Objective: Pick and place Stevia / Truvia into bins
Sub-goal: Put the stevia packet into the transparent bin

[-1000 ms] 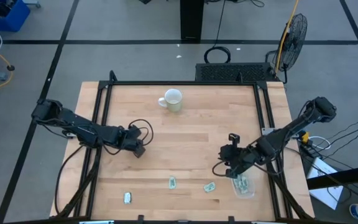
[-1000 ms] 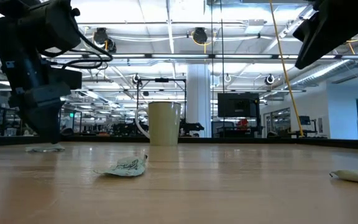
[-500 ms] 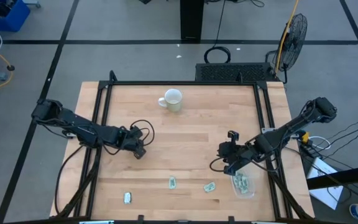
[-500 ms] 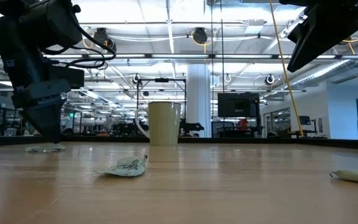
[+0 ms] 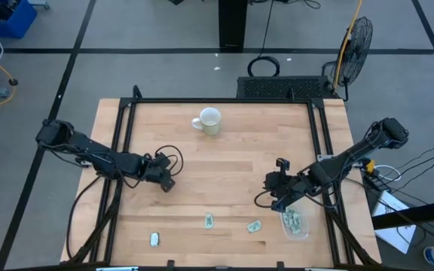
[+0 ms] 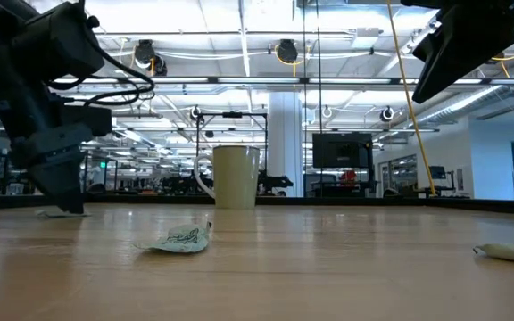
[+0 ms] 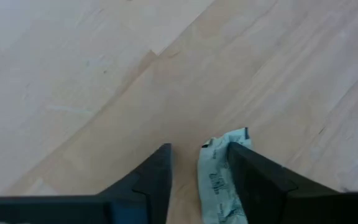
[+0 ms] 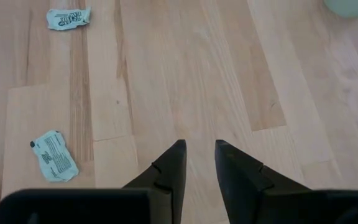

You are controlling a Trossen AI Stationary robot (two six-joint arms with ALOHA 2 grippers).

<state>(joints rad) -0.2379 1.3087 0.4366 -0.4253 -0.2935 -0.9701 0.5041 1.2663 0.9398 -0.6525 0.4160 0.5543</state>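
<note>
My left gripper (image 5: 166,183) is open and low over the table's left middle. A pale green and white packet (image 7: 218,177) lies flat on the wood between its fingers, close against one of them. It also shows under the gripper in the low view (image 6: 61,212). My right gripper (image 5: 276,199) is open and empty above the table, just left of the clear bin (image 5: 295,223), which holds several packets. Three more packets lie flat near the front edge (image 5: 209,220) (image 5: 254,225) (image 5: 154,239). My left gripper points down with one finger on each side of the packet, which lies flat on the table. The packet's long edge (image 7: 229,163) runs right beside the inner side of one finger (image 7: 248,174); I cannot tell whether they touch.
A white mug (image 5: 208,120) stands at the far middle of the table and shows in the low view (image 6: 232,176). Two of the loose packets show in the right wrist view (image 8: 69,17) (image 8: 55,155). Black frame rails (image 5: 123,135) run along the table's left and right sides.
My right gripper has hardly moved. My left gripper has come down slightly, staying low over its packet.
</note>
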